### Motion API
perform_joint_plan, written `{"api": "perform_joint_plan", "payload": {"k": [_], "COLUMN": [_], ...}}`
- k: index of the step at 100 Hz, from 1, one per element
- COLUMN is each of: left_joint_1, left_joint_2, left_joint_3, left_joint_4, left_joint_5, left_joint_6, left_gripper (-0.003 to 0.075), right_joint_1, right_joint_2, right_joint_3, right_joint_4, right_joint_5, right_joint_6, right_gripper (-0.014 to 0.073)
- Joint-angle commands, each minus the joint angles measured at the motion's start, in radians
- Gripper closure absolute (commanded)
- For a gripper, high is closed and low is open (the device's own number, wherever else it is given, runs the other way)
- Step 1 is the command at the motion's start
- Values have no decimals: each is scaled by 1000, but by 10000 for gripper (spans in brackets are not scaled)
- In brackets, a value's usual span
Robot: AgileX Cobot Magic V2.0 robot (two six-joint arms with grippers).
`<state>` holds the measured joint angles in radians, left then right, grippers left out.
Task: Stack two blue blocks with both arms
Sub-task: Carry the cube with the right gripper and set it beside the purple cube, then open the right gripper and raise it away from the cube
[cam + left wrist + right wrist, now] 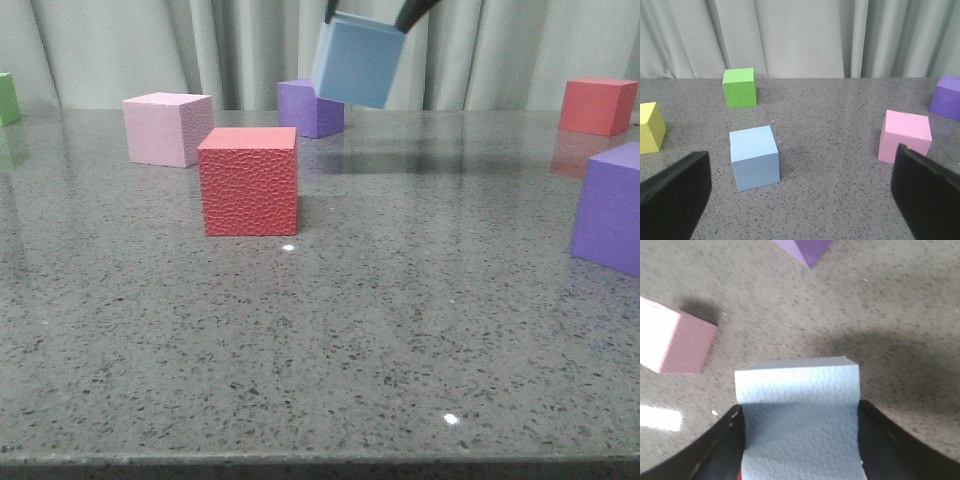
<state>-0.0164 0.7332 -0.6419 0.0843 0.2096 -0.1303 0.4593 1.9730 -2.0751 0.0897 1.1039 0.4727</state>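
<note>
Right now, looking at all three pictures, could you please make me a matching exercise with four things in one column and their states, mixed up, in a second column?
Things
1. pebble-textured blue block
2. smooth blue block
3. left gripper
4. textured red cube

States
A. open, holding nothing
B. resting on the table, between the open fingers in the left wrist view
C. lifted above the table and tilted, clamped in the right gripper
D. resting on the table in front of the pink cube

Pairs: 1-C, 2-B, 3-A, 4-D
</note>
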Motion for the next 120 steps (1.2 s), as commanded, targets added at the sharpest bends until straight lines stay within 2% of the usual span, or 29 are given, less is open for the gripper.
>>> {"api": "perform_joint_plan", "payload": {"k": [1, 27, 48, 82, 109, 120], "left_joint_1": [-9, -9, -9, -9, -9, -3], "left_joint_2": [0, 0, 0, 0, 0, 0], "left_joint_3": [-38, -38, -38, -38, -38, -47], "left_joint_4": [-11, -11, -11, -11, -11, -11], "left_joint_5": [-81, -80, -80, -80, -78, -58], "left_joint_6": [-1, -2, -2, -2, -2, -59], "left_gripper": [27, 27, 27, 27, 27, 27], "right_joint_1": [5, 18, 19, 23, 23, 24], "right_joint_2": [-34, 55, 95, 96, 82, 50], "right_joint_3": [-34, -78, -104, -111, -124, -123], "right_joint_4": [4, 78, 84, 91, 84, 69], "right_joint_5": [-61, -53, -47, -29, -17, -13], "right_joint_6": [28, 30, 29, 20, 10, -15], "right_gripper": [164, 164, 148, 27, 24, 24]}}
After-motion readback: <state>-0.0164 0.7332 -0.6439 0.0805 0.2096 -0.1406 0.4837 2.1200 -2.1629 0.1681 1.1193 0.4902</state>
